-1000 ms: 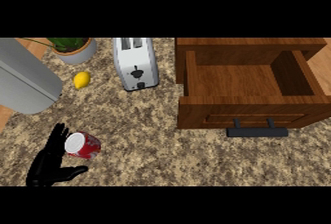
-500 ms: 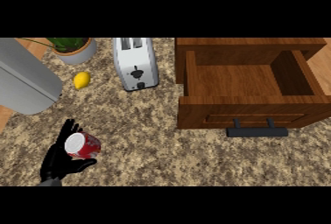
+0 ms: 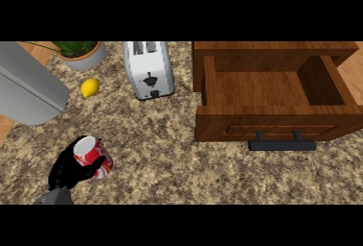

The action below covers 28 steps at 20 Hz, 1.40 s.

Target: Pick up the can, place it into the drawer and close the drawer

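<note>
On the speckled counter [image 3: 177, 168], my left hand [image 3: 67, 168] curls round the can [image 3: 93, 156]. Next comes carrying it far right, up into the open drawer [image 3: 269, 89].

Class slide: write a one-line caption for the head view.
Left hand curled round the red can on the counter, open wooden drawer waiting at right.

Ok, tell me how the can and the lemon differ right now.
The can is red and white with a silver top; the lemon is plain yellow. The can is the larger and cylindrical; the lemon is small and oval. The left hand curls round the can; the lemon lies untouched by the plant pot. Both are left of the open drawer.
</note>
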Each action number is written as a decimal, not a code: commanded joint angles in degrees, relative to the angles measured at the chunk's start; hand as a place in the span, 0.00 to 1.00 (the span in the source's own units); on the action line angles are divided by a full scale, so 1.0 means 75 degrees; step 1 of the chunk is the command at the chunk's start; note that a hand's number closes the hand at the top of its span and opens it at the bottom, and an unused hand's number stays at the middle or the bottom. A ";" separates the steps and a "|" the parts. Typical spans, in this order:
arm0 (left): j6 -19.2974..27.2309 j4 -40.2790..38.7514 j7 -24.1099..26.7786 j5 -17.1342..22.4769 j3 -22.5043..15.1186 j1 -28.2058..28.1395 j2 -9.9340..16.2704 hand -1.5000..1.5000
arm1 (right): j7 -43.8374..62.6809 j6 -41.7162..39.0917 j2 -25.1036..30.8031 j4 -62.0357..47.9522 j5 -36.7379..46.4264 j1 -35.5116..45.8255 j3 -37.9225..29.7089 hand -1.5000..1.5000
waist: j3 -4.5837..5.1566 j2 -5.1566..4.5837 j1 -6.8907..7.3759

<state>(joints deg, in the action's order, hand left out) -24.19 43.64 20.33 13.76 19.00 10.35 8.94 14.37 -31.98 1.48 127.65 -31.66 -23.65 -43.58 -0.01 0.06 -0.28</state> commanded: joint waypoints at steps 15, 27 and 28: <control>0.2264 0.2724 -0.0862 0.0525 -0.1151 0.0335 -0.1180 1.00 | -0.0255 0.0588 -0.0194 0.0238 0.0496 -0.0152 0.0713 0.00 | 0.0000 0.0002 0.0004; 0.4201 0.5177 -0.2808 0.0217 -0.2279 0.1209 -0.1117 1.00 | -0.0596 0.0634 -0.0192 0.0590 0.0053 -0.0999 0.0766 0.00 | -0.0003 0.0022 -0.0015; 0.4589 0.5078 -0.2843 0.0370 -0.2614 0.1528 -0.1189 1.00 | -0.0106 0.0461 0.0077 0.0354 -0.0173 -0.0340 0.0138 0.00 | 0.0000 0.0010 -0.0004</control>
<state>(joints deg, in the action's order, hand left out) 5.23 77.09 2.98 16.78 2.77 19.78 0.32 12.85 -28.51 0.89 130.60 -32.19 -27.34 -40.94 -0.03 0.16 -0.28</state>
